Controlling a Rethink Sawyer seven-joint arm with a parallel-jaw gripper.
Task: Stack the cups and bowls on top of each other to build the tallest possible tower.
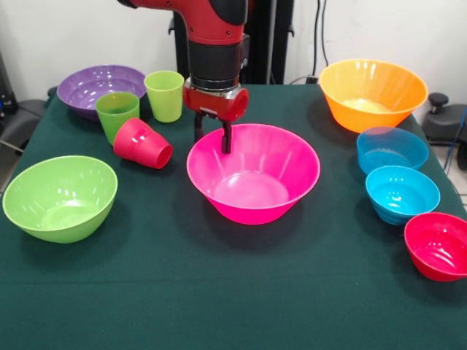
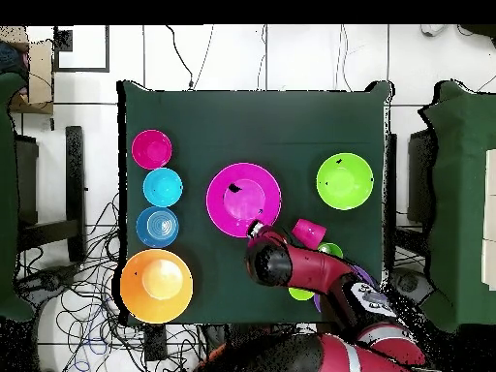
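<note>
Nearest, centre of table (image 1: 182, 292): large pink bowl (image 1: 253, 175), upright. At its far-left rim: gripper (image 1: 211, 135), fingers parted astride the rim, one inside, one outside, not clenched. Just left: red cup (image 1: 142, 144) tipped on its side. Farther: two green cups (image 1: 139, 102), upright.

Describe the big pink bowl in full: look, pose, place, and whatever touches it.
The pink bowl is large, round and glossy, seemingly plastic, with faint ribs down its flared wall. It stands upright and empty near the middle of the green table. The pincer is open, straddling the bowl's far rim: one finger hangs inside, the other outside. Actual contact cannot be judged. The tipped red cup lies beside it, apart.
</note>
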